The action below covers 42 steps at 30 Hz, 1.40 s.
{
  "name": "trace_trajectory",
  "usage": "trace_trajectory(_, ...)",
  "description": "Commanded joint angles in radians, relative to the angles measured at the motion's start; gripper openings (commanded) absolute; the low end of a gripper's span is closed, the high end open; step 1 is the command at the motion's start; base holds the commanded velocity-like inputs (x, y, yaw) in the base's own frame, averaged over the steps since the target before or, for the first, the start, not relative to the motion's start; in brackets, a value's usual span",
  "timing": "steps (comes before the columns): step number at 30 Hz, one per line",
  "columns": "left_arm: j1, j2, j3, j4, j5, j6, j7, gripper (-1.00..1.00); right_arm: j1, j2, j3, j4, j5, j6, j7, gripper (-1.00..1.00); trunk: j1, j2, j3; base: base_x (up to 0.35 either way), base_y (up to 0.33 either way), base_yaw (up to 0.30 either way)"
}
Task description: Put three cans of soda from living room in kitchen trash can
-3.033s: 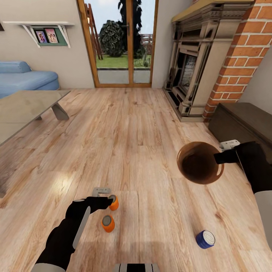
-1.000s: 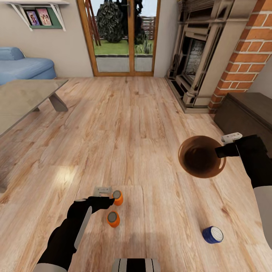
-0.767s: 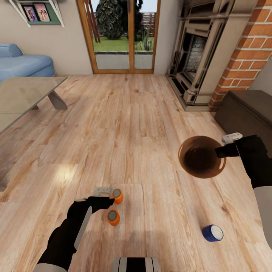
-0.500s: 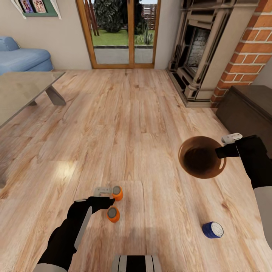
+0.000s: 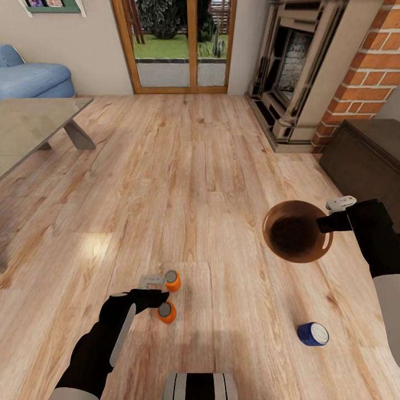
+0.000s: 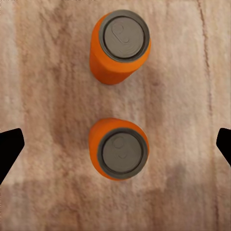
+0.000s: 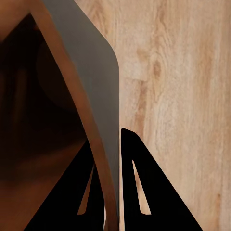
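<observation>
Two orange soda cans stand upright on the wood floor, one [image 5: 172, 280] [image 6: 120, 45] just beyond the other [image 5: 165, 312] [image 6: 120, 149]. My left gripper [image 5: 158, 297] [image 6: 116, 147] hangs open above them, its fingertips wide apart on either side of the nearer can. The blue can [image 5: 313, 334] sits apart on the floor at the lower right. The copper-brown trash can [image 5: 296, 230] [image 7: 53, 110] is held off the floor by its rim, which is pinched in my shut right gripper [image 5: 326, 223] [image 7: 111, 192].
A grey low table [image 5: 33, 119] and blue sofa [image 5: 33, 78] stand at the far left. The brick fireplace [image 5: 311, 66] and a dark low cabinet [image 5: 366, 155] line the right side. Glass doors [image 5: 178, 44] lie ahead across open wood floor.
The whole view has slid over the floor, so the camera moved. The nearer orange can now lies right by my left gripper. My right gripper still holds the bin.
</observation>
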Motion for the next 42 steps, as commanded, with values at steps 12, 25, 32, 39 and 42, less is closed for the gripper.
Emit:
trace_trajectory(12,0.001,0.000,0.000,-0.001,0.000,0.000,0.000,1.00,0.000,0.001,0.000,-0.002,-0.005,0.000,0.004,-1.00,0.000,0.000,0.000,0.089,0.000,0.000)
trace_trajectory(25,0.001,-0.002,-0.001,0.000,0.000,0.000,0.000,1.00,-0.002,0.001,-0.003,-0.003,-0.007,0.000,0.004,-1.00,0.004,-0.002,-0.039,0.003,0.000,0.000)
trace_trajectory(32,0.001,-0.007,-0.001,0.002,-0.001,0.000,0.000,1.00,-0.008,0.002,-0.003,-0.005,-0.009,0.000,0.004,-1.00,0.004,-0.002,-0.039,0.000,0.000,0.000)
trace_trajectory(39,0.001,-0.012,-0.001,0.009,-0.004,-0.003,0.001,1.00,-0.052,0.000,-0.003,-0.005,-0.011,0.000,0.005,-1.00,0.004,-0.002,-0.039,0.000,0.000,0.000)
trace_trajectory(42,0.001,-0.012,-0.001,0.009,-0.005,-0.004,0.002,1.00,-0.057,0.001,-0.003,-0.005,-0.011,0.000,0.005,-1.00,0.006,-0.003,-0.050,0.000,0.000,0.000)
